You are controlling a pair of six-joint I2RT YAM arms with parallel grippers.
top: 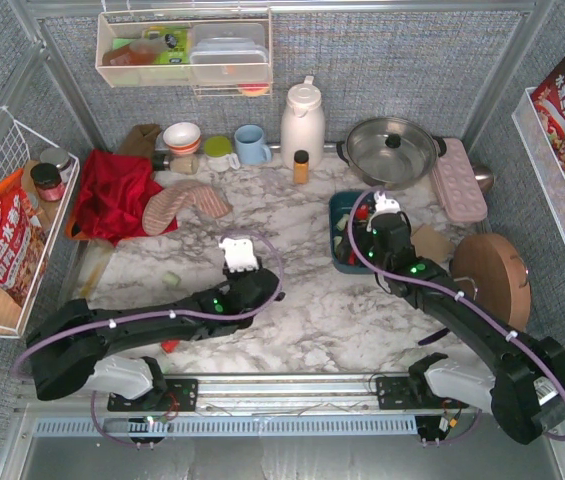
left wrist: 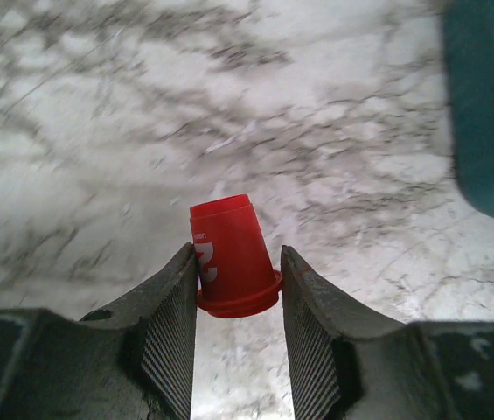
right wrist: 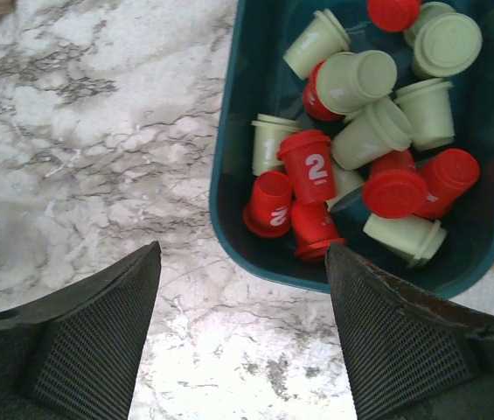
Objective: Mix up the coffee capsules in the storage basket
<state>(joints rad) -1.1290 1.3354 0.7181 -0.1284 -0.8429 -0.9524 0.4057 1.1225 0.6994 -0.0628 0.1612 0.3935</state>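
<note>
One red capsule (left wrist: 225, 236) sat pinched in the left gripper (left wrist: 238, 255) over the bench (left wrist: 98, 131); the right gripper (right wrist: 242, 254) hung open above the basket (right wrist: 229, 175) of red and green capsules (right wrist: 369, 131).

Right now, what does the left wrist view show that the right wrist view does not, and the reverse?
Only the left wrist view: the left end effector pinching one bright red tapered plastic capsule by its rim. Only the right wrist view: the open right end effector and the whole heap of red and pale mint green capsules. Both: the white marble tabletop and the dark teal plastic storage basket.
</note>
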